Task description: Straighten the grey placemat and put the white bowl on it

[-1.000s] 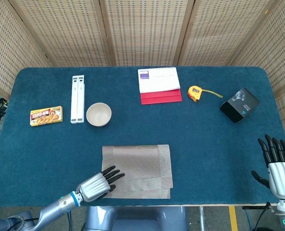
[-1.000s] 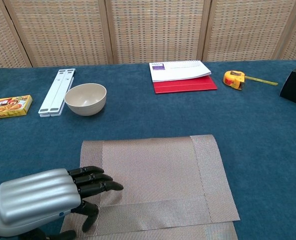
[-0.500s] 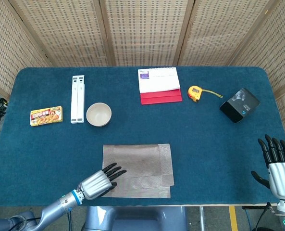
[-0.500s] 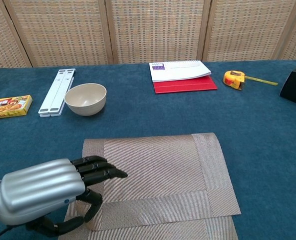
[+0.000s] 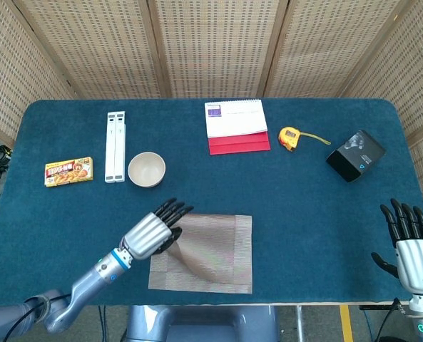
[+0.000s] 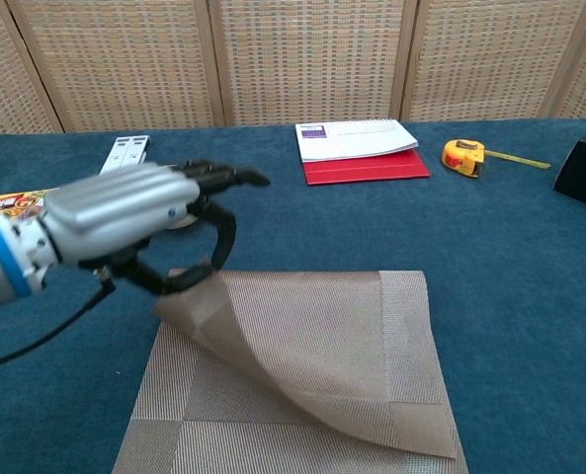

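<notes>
My left hand [image 6: 139, 222], raised above the desk [image 5: 304, 206], pinches the grey placemat's [image 6: 312, 365] lifted corner; my right hand [image 5: 409, 242] rests spread, holding nothing.

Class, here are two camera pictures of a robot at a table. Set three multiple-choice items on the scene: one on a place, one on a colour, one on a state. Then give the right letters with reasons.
1. Where does the white bowl stand?
A. on the grey placemat
B. beside the white folded stand
C. next to the tape measure

2. What colour is the tape measure?
A. yellow
B. green
C. white

3. How is the grey placemat lying?
A. flat
B. rolled up
C. one corner lifted and curling

Key: 1 B, the bowl sits just right of the white folded stand. 2 A, its case is yellow. 3 C, the left hand pinches a corner and holds it up.
</notes>
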